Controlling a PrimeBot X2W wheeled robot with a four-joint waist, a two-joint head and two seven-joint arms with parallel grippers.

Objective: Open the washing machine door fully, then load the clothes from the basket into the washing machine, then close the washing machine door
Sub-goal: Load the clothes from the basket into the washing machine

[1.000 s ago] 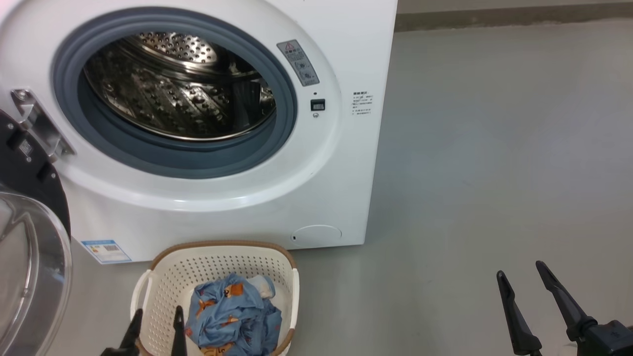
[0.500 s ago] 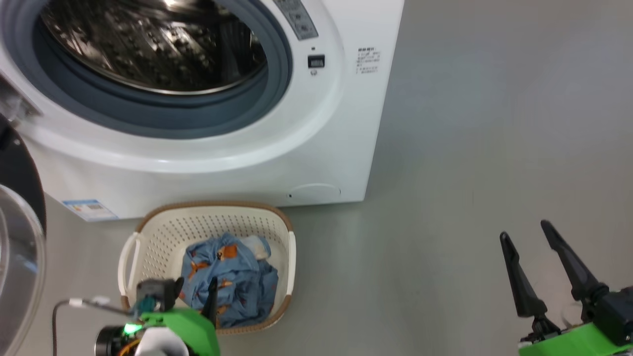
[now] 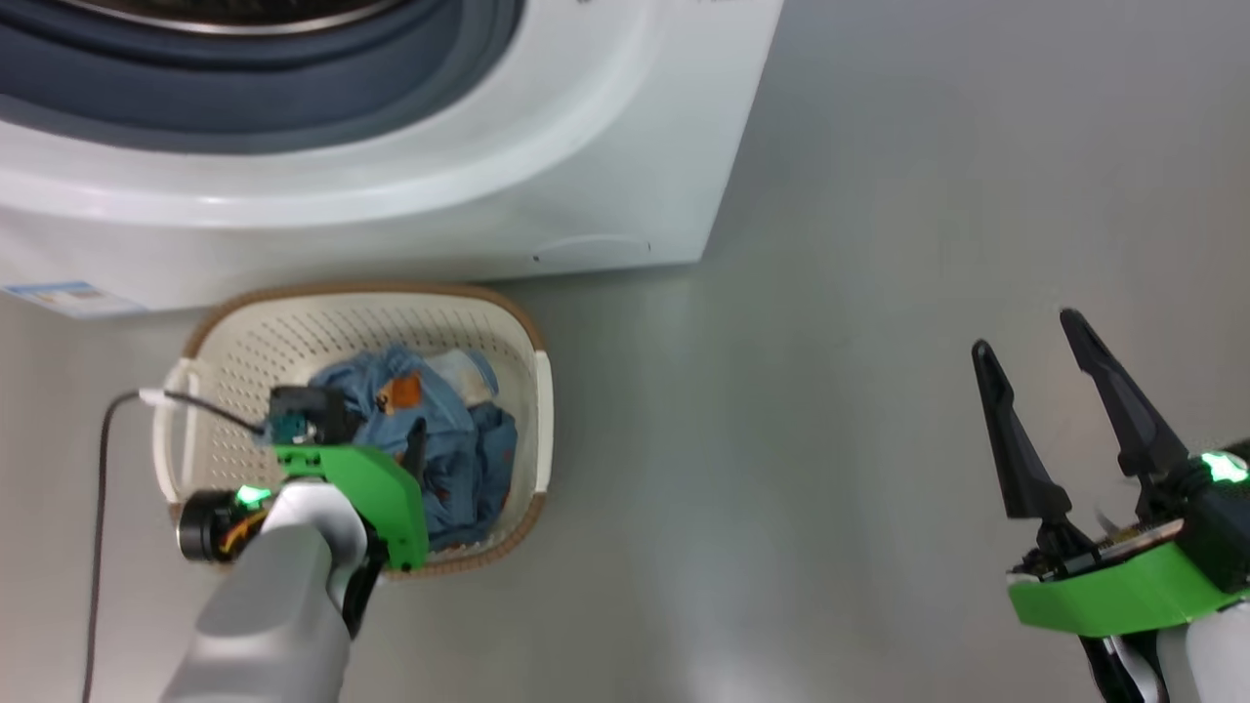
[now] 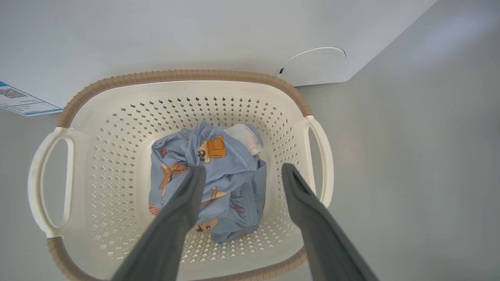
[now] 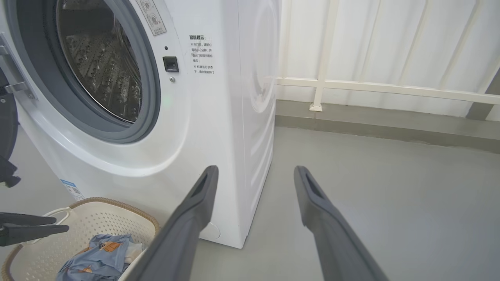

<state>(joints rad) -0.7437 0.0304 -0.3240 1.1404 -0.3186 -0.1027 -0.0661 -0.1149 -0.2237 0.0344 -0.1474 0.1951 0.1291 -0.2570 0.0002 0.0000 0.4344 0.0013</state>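
Two grippers, both spread wide, both empty. Big change on the near side: left gripper (image 4: pixel 242 168) now right over the basket (image 4: pixel 179 74), up from a mere pair of fingertips at the bottom edge of the head view a second ago. Green wrist (image 3: pixel 381 498) and pale forearm (image 3: pixel 273 605) above the near rim, fingers aimed down around the clothes (image 4: pixel 230 156); contact not possible to tell yet.

Head camera tipped down in the same second, with only the grey rubber ring (image 3: pixel 244 88) and the white front of the washing machine (image 3: pixel 410 195) left along the top. Camera move, not a move of the machine. Off to the side, right gripper (image 3: pixel 1025 334) well apart over bare floor (image 3: pixel 830 439), same spread as before.

Meaning for the job: washing machine door (image 5: pixel 5 113) already swung out, steel drum (image 5: pixel 101 70) gaping and bare, loading likely about to start with a first pinch on the blue bundle. Clothes all bunched at the basket's middle; basket on the floor, close against the foot of the machine.

Writing: blue label (image 4: pixel 19 102) low on the front, print too fine to read. Grey warning sticker (image 5: pixel 152 15) and a block of Chinese characters (image 5: pixel 201 54) beside the drum mouth, only partly readable. No brand name to be read.
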